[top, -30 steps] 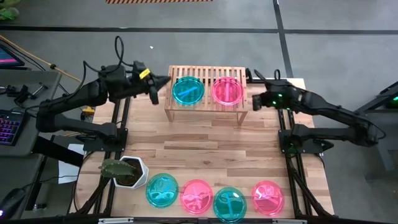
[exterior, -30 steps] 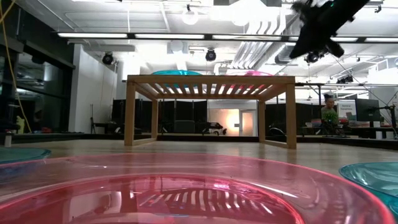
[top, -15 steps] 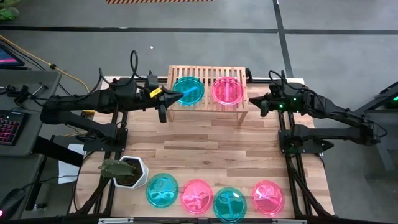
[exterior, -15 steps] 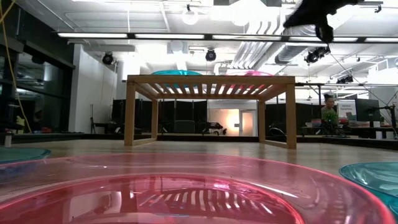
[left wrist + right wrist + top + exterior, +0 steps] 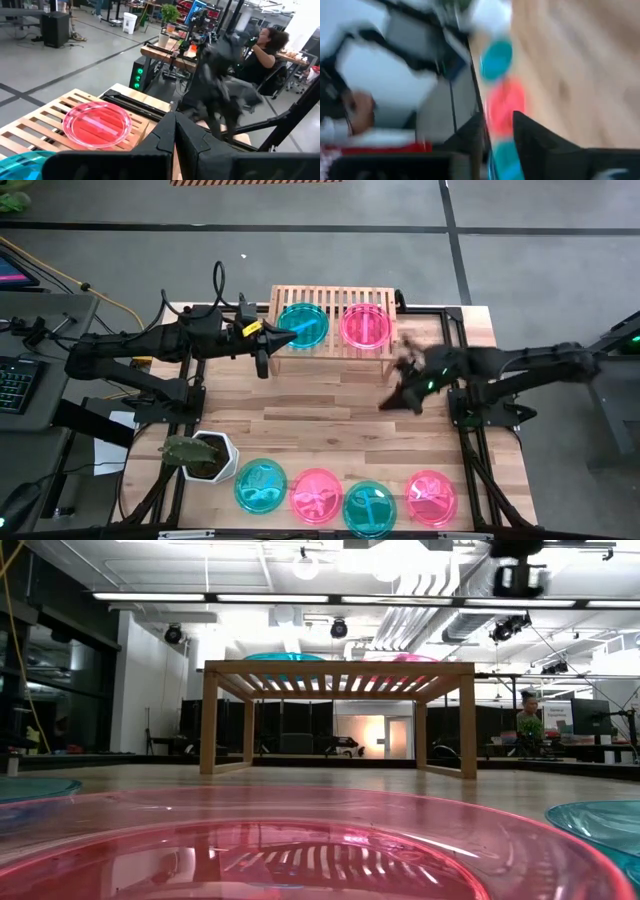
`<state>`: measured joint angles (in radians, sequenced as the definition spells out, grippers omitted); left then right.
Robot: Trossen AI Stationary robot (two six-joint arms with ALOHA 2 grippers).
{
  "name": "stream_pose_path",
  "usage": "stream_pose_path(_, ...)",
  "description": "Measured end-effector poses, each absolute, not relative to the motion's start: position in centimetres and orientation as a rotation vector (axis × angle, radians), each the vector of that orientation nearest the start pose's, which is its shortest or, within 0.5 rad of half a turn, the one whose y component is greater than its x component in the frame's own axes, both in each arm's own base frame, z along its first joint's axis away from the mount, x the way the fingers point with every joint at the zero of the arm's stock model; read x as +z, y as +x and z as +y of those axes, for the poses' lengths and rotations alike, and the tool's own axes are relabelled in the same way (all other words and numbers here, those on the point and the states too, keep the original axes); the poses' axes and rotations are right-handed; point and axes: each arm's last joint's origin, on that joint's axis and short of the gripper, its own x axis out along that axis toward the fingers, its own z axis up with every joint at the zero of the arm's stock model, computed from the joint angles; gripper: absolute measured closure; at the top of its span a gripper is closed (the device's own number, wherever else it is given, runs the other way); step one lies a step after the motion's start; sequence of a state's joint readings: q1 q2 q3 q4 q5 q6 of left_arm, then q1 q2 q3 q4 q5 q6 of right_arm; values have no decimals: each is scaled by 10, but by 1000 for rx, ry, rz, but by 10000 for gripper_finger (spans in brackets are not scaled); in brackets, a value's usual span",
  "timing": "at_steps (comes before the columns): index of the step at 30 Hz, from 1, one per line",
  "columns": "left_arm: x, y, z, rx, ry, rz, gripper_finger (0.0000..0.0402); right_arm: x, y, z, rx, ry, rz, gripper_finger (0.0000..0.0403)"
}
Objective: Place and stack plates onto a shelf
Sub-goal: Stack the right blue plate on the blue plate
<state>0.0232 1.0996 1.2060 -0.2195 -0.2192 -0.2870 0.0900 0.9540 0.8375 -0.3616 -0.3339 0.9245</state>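
Now left gripper (image 5: 275,335) jaws pressed together beside shelf (image 5: 333,346); right gripper (image 5: 392,400) jaws spread.

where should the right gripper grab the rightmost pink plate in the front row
Judging from the high view, take the rightmost pink plate by its raised rim, at the edge facing the shelf, which is clear of the teal plate beside it. It lies flat and shallow on the table, so one finger should probably go inside the rim and one outside, the right gripper coming from above.
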Motion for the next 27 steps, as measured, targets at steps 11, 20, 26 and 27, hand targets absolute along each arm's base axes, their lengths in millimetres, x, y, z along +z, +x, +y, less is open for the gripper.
stream_pose_path(11, 414, 233, 12, 258, -292, 75, 401, 236, 219, 120, 256, 835, 1193, 203)
stream_pose_path(20, 414, 233, 12, 259, -317, 72, 401, 180, 246, 158, 218, 830, 1288, 201)
stream_pose_path(26, 414, 233, 12, 259, -325, 72, 401, 146, 253, 165, 118, 836, 1380, 201)
stream_pose_path(27, 413, 233, 12, 259, -326, 72, 401, 142, 255, 166, 119, 837, 1378, 201)
